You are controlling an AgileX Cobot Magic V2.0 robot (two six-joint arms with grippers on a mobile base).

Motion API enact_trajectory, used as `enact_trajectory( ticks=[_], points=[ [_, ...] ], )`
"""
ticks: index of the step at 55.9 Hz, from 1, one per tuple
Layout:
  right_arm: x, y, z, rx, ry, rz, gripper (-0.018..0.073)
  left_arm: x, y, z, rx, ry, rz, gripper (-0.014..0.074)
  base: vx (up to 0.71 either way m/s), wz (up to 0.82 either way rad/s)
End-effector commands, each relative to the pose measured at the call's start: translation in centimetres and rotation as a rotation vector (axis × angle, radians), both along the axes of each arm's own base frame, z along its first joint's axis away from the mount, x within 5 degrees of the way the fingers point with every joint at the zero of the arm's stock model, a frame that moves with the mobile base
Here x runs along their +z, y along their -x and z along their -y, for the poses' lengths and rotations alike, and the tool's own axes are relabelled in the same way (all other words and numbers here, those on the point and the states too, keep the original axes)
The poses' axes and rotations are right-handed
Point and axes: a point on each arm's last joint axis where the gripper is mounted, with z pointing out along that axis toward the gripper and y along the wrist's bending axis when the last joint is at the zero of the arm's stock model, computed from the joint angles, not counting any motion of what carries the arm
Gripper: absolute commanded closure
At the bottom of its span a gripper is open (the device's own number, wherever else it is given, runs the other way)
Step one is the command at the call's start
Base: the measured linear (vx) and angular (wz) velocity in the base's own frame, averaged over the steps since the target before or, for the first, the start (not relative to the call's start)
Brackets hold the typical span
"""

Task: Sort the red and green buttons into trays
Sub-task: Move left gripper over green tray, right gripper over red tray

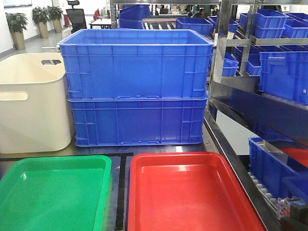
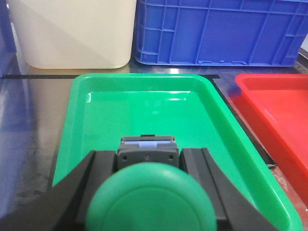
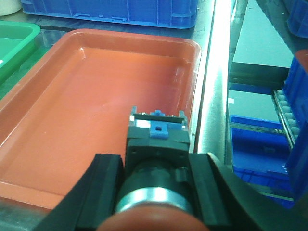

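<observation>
In the left wrist view my left gripper [image 2: 147,154] is shut on a button with a round green cap [image 2: 154,197] and a grey body. It hangs over the near end of the green tray [image 2: 144,110]. My right gripper [image 3: 155,159] is shut on a button with a red cap [image 3: 154,224] and a dark body with a blue clip. It is above the near right part of the red tray [image 3: 96,96]. The front view shows the green tray [image 1: 53,192] on the left and the red tray [image 1: 192,192] on the right, side by side, with nothing lying in either.
Two stacked blue crates [image 1: 137,86] stand behind the trays, with a cream tub [image 1: 29,101] to their left. A metal rail [image 3: 214,82] runs along the red tray's right side. Beyond it is a rack of blue bins [image 1: 284,67].
</observation>
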Motion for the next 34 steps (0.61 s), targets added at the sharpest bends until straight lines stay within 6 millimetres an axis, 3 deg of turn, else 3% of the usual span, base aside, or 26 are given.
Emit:
enact_trajectory(
  ticks=[1,16,22,34],
  points=[
    [1.8,-0.3,0.1,-0.017,-0.026,0.115,0.0568,1.7,-0.4,-0.2,0.027,0.027,0.102,0.0599,0.00,0.00],
    [2.6,-0.5,0.0,-0.042,-0.104,0.191,0.0568,1.9,-0.4,-0.3,0.037,0.030,0.130,0.0599,0.00,0.00],
    [2.8,-1.5,-0.1,-0.060,-0.150,0.235,0.0568,2.4,-0.5,-0.4,0.055,0.031,0.183,0.0599,0.00,0.00],
    [1.1,-4.4,-4.2,0.124,-0.069,0.220,0.0568,1.8,-2.9,-0.6,0.088,0.068,0.158,0.0599,0.00,0.00]
  ],
)
